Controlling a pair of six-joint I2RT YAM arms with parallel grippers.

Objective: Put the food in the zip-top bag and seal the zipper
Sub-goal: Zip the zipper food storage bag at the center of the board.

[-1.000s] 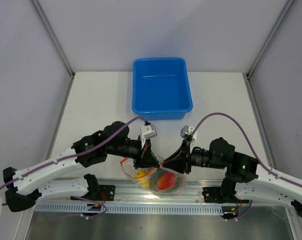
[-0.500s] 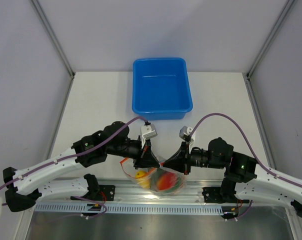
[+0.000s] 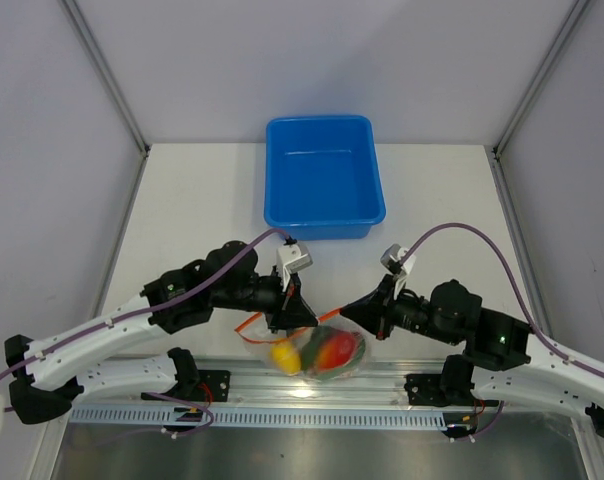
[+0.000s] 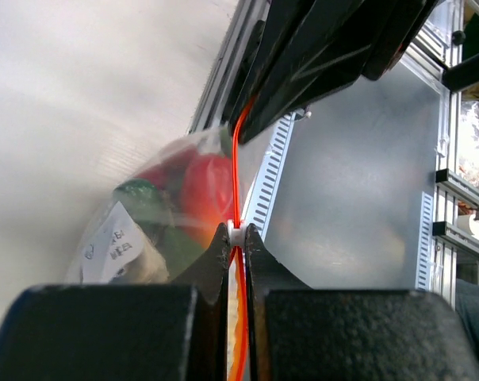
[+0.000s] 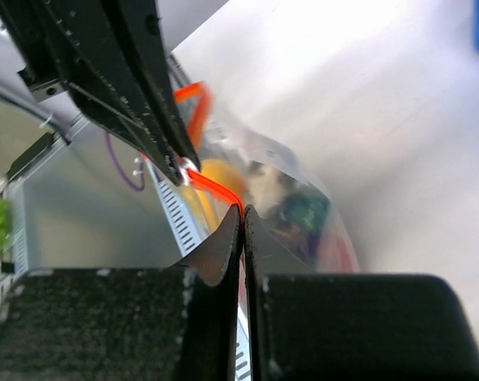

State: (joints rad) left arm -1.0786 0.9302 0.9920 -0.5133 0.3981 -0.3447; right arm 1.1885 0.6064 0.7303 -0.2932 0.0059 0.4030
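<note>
The clear zip-top bag point(image 3: 320, 350) hangs at the table's near edge between my two grippers. The food is inside it: a yellow fruit point(image 3: 282, 356), a red-orange piece point(image 3: 336, 346) and green bits point(image 4: 140, 198). My left gripper point(image 3: 303, 321) is shut on the orange-red zipper point(image 4: 237, 151) at a small white piece point(image 4: 236, 235). My right gripper point(image 3: 351, 318) is shut on the same strip point(image 5: 212, 188) a little further right. The strip runs taut between them. In the right wrist view, yellow point(image 5: 220, 178) and green point(image 5: 304, 211) food show through the plastic.
A blue plastic tub point(image 3: 324, 190) stands at the back middle of the table. A slotted metal rail point(image 3: 312, 394) runs along the near edge under the bag. A loose orange loop of the strip point(image 3: 250, 323) sticks out left of the left gripper.
My right gripper has slid to the right along the strip, away from the left gripper. The bag still hangs at about the same height. The left gripper has barely moved.
</note>
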